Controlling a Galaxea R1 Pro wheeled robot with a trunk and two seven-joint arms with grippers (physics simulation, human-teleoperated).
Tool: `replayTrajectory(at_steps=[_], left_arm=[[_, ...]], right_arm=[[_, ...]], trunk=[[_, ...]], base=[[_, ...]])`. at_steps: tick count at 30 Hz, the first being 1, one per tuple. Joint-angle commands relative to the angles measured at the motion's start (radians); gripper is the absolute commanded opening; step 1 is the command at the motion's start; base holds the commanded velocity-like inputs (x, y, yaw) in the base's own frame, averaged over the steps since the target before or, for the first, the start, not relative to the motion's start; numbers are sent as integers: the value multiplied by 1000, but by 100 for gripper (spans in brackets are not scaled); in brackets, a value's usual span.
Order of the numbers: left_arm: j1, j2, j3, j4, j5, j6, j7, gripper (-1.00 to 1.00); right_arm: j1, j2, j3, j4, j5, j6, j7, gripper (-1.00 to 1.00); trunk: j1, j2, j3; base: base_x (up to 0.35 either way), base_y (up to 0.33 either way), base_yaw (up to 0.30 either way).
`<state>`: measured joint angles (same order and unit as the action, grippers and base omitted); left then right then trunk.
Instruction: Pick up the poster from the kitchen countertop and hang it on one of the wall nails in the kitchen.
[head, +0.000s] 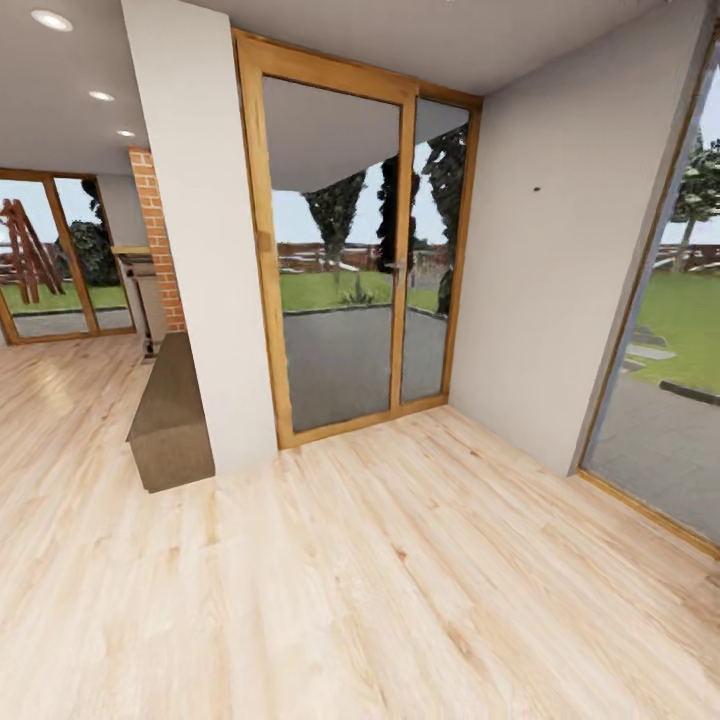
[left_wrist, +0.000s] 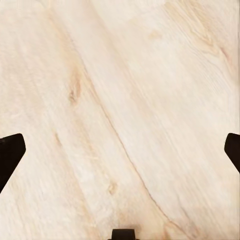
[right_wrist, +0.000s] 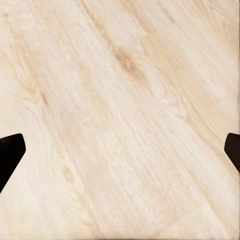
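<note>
Pale plank floor (head: 400, 600) is lying under both wide-spread, empty grippers, left gripper (left_wrist: 120, 150) and right gripper (right_wrist: 120, 150), while a wall nail (head: 537, 188) is showing at one o'clock.

Left gripper (left_wrist: 120, 150) and right gripper (right_wrist: 120, 150) both point downward, fingers spread wide apart, nothing between them.

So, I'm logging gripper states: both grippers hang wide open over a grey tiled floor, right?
Not quite. The left gripper and right gripper do hang wide open, but over a pale wooden plank floor, as both wrist views show.
</note>
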<state>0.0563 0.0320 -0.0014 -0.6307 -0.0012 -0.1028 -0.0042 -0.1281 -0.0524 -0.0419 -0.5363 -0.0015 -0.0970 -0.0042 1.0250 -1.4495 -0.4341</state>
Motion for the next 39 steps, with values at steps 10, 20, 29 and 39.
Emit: replayTrajectory(at_steps=[10, 20, 29, 39], left_arm=[[0, 0, 0, -1, 0, -2, 0, 100], [0, 0, 0, -1, 0, -2, 0, 100], [0, 0, 0, -1, 0, -2, 0, 100], [0, -1, 0, -1, 0, 0, 0, 100]], right_arm=[[-1, 0, -1, 1, 0, -4, 0, 100], [-1, 0, 0, 1, 0, -4, 0, 100], [-1, 0, 1, 1, 0, -4, 0, 100], [-1, -12, 0, 6, 2, -3, 0, 100]], trunk=[[0, 0, -1], [0, 0, -1], [0, 0, -1], [0, 0, -1]], base=[[0, 0, -268], [0, 0, -269], [0, 0, -269], [0, -196, -177]])
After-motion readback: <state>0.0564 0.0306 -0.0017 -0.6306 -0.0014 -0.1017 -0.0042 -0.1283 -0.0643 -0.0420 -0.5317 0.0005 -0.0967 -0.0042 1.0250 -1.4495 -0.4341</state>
